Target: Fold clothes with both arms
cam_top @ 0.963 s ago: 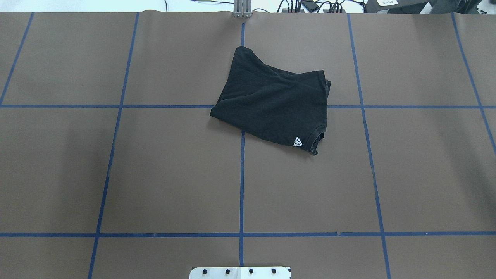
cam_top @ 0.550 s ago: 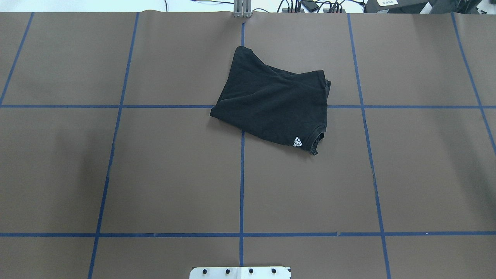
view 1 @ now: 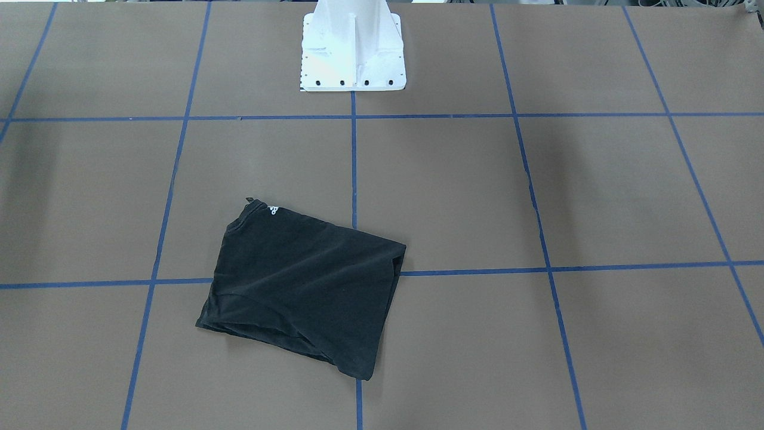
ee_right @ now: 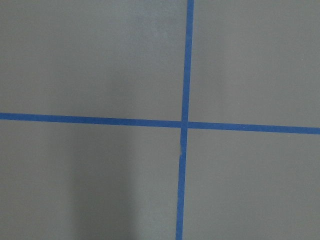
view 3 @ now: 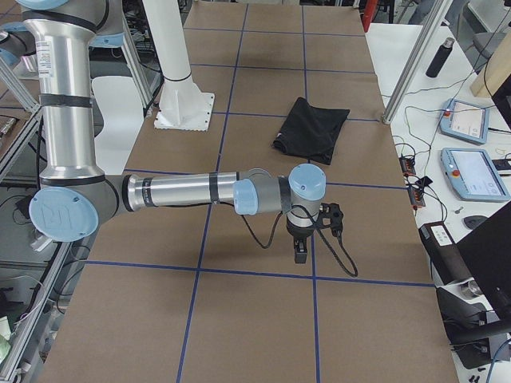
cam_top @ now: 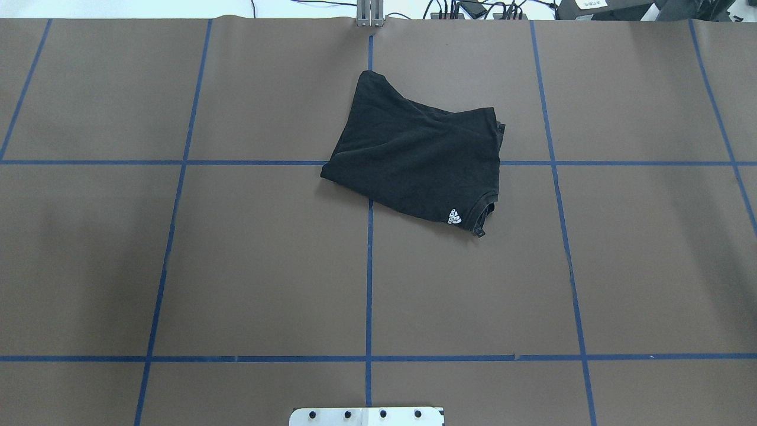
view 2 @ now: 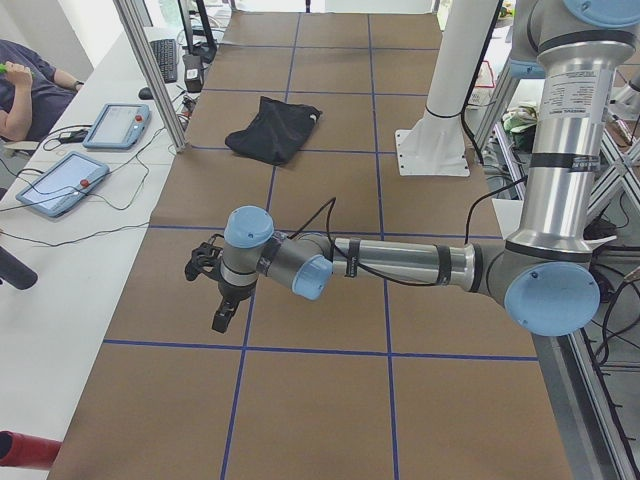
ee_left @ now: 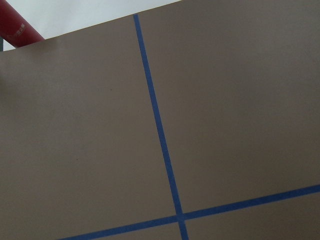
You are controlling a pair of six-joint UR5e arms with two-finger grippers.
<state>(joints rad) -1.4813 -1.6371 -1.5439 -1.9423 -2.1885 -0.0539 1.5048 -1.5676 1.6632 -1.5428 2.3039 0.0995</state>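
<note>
- The black short-sleeved T-shirt (cam_top: 417, 157) lies folded into a rough rectangle on the brown paper-covered table (cam_top: 254, 266), which is marked with a grid of blue tape lines (ee_right: 185, 125). The shirt is well out from the white bolted pedestal (cam_top: 366, 416) and slightly to the robot's right of it.
- The overhead and front-facing views show the shirt's plain black side, with a small white logo (cam_top: 453, 216) at the collar corner nearest the pedestal. Neither view shows an arm.
- Only the side views show the arms. The exterior left view has the silver-grey left arm (view 2: 400, 262) reaching out low, far to the pedestal's left, with its black left gripper (view 2: 221, 316) pointing down above the table.
- The exterior right view has the right arm (view 3: 176, 191) mirrored on the pedestal's other side, with the right gripper (view 3: 301, 254) also pointing down.
- I cannot tell whether either gripper's fingers are spread or closed. Both grippers are well apart from the shirt.
- The wrist views show only bare paper and tape crossings. The left one also catches a red cylinder (ee_left: 20, 31) off the table edge.
</note>
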